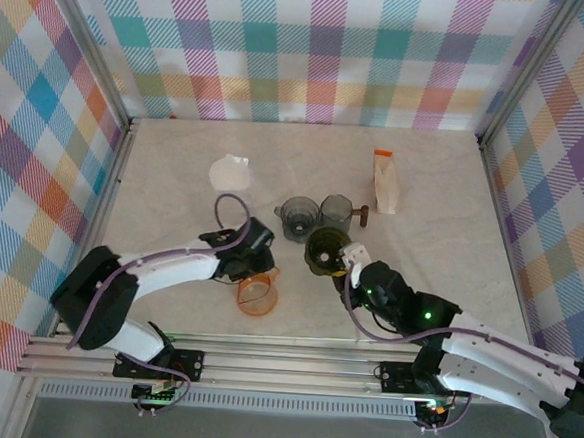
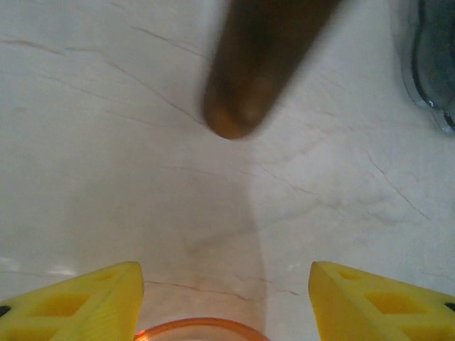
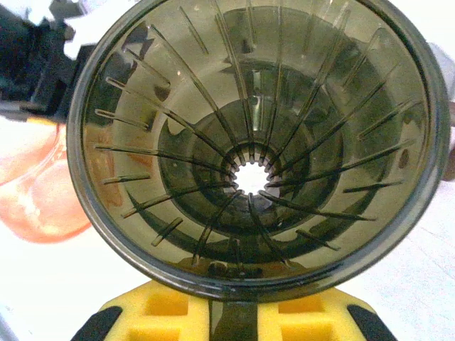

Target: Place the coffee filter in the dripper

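A white coffee filter (image 1: 229,173) lies on the table at the back left, apart from both arms. The dark, ribbed, see-through dripper (image 1: 325,249) is held up over mid table. My right gripper (image 1: 347,266) is shut on the tab at its near rim. In the right wrist view the dripper (image 3: 249,142) faces me mouth-on, and the tab is pinched between my right gripper's (image 3: 234,305) yellow fingers. My left gripper (image 1: 259,267) stands open beside an orange see-through cup (image 1: 258,295). The cup's rim (image 2: 202,328) shows low between my left gripper's (image 2: 226,273) fingers.
Two grey see-through vessels (image 1: 299,218) (image 1: 336,212) stand just behind the dripper. A white packet with an orange top (image 1: 385,180) lies at the back right. A blurred dark brown rounded thing (image 2: 245,78) hangs ahead of the left fingers. Plaid walls enclose the table.
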Motion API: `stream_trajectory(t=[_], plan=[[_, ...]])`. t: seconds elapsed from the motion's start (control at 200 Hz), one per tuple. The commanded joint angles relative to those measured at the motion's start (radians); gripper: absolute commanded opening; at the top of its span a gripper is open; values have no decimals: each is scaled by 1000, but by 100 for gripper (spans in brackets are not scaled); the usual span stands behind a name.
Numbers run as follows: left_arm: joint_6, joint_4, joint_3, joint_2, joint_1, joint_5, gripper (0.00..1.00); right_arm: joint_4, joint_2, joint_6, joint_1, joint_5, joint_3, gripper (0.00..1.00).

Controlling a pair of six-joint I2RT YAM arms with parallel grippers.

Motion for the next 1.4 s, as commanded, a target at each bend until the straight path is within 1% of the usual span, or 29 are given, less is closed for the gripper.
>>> stream_trajectory(t=[0.0, 0.07, 0.17, 0.25, 0.35, 0.465, 0.52, 0.605, 0.73, 0.845, 0.91, 1.07, 1.305, 1.395], plan=[[-44, 13, 98, 90, -68, -13, 62, -90, -74, 34, 5, 111, 3, 8], [-48, 17, 158, 154, -97, -6, 62, -118, -122, 36, 4, 134, 5, 8], [-51, 8, 230, 212, -111, 8, 62, -142, -162, 41, 5, 152, 7, 8], [-46, -9, 257, 210, -109, -4, 62, -144, -163, 43, 4, 152, 12, 8], [-9, -63, 291, 161, -95, -42, 63, -140, -142, 40, 6, 140, 18, 8], [27, -126, 293, 45, -59, -70, 65, -114, -113, 40, 5, 103, 30, 8], [40, -154, 283, -24, -42, -85, 68, -93, -96, 40, 7, 71, 36, 7], [70, -194, 262, -149, -24, -105, 76, -63, -63, 31, 24, 20, 56, 6], [118, -275, 247, -327, -23, -141, 90, -38, 15, -12, 133, 19, 113, 5], [143, -343, 233, -479, -22, -168, 100, -49, 129, -43, 257, 53, 192, 6], [147, -376, 220, -551, -24, -182, 100, -52, 192, -49, 300, 40, 229, 6], [146, -425, 171, -671, -23, -190, 100, -53, 324, -44, 326, -22, 290, 6], [135, -437, 101, -804, -23, -186, 100, -58, 402, -44, 328, -32, 353, 6], [136, -439, 90, -828, -23, -192, 100, -60, 419, -38, 327, -35, 370, 6]])
